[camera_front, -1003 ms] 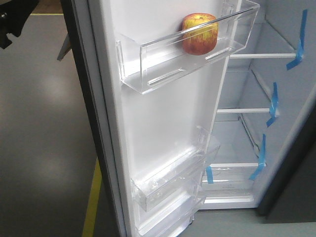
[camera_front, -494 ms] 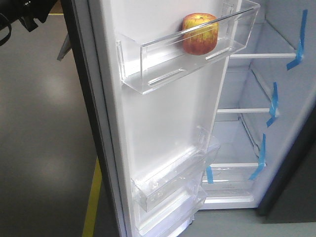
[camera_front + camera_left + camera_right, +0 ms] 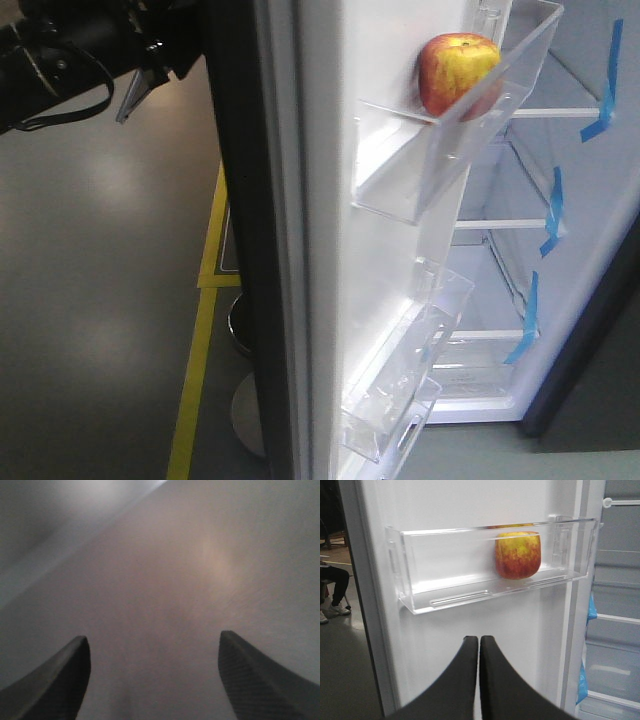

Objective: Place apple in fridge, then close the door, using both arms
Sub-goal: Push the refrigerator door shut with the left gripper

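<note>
Sitting in the upper clear bin (image 3: 490, 580) of the door (image 3: 320, 300), the apple (image 3: 457, 73) rests toward the hinge-side end of that bin, on its floor and close to the white liner behind it. Its skin is red over the lower part and the sides, with yellow patches and streaks across the shoulder; the right wrist view shows it squat and blocky through the plastic, the red deepening near the base. A shallow dip marks the top where the stem would sit. No bruise or cut can be made out.

The door stands partly swung, its dark grey outer edge facing the front camera. A second clear bin (image 3: 410, 370) hangs lower on the liner. Behind the door, the fridge (image 3: 570, 250) is open, white inside, with shelves (image 3: 510, 224) edged in blue tape strips (image 3: 552, 210).

Left arm (image 3: 70, 55): black, cabled, reaching in from the upper left on the outer side of the door. Left gripper (image 3: 155, 680): fingers spread wide apart, facing a plain grey surface at close range; contact cannot be judged.

Right gripper (image 3: 479, 655): fingers pressed together, nothing between them, below the upper bin and in front of the liner.

Yellow floor line (image 3: 200, 330) runs beside the door's foot.
</note>
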You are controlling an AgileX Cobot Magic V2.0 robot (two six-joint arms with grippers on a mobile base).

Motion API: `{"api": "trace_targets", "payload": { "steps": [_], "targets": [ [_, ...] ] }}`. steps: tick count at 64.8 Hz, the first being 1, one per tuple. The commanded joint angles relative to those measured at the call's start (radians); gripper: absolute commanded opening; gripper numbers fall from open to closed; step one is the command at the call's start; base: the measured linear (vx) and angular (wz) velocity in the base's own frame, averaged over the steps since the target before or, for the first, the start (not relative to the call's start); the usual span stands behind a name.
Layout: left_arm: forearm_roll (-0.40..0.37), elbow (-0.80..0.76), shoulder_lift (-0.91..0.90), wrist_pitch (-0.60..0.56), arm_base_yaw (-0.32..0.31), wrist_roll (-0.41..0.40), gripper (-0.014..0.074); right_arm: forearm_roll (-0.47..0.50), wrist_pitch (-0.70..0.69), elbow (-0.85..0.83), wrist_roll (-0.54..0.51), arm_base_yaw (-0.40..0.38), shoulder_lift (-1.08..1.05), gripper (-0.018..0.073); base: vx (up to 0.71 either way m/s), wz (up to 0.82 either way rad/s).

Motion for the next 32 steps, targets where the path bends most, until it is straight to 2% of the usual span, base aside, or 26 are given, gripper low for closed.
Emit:
{"api": "trace_targets", "payload": {
  "steps": [1,7,19,24,32],
  "targets": [
    [-0.022,-0.032,-0.043,-0.068,-0.072,0.0,0.0524,0.022,-0.047,-0.025,-0.006,-0.004,0.01,-0.0002,0.0,0.0],
    [-0.022,-0.053,-0.036,-0.052,-0.144,0.001,0.0524,0.022,-0.047,-0.025,-0.006,-0.004,0.01,-0.0002,0.0,0.0],
    [-0.011,-0.204,0.036,-0.01,-0.284,0.001,0.0524,0.022,-0.047,-0.025,-0.006,-0.004,0.01,-0.0002,0.0,0.0],
    [0.042,-0.277,0.063,0.029,-0.315,0.001,0.0524,0.027,-0.045,-0.025,-0.006,-0.004,0.01,-0.0002,0.0,0.0],
    [0.155,-0.336,0.078,0.028,-0.314,0.001,0.0524,0.037,-0.045,-0.025,-0.006,-0.004,0.01,-0.0002,0.0,0.0]
  ]
}}
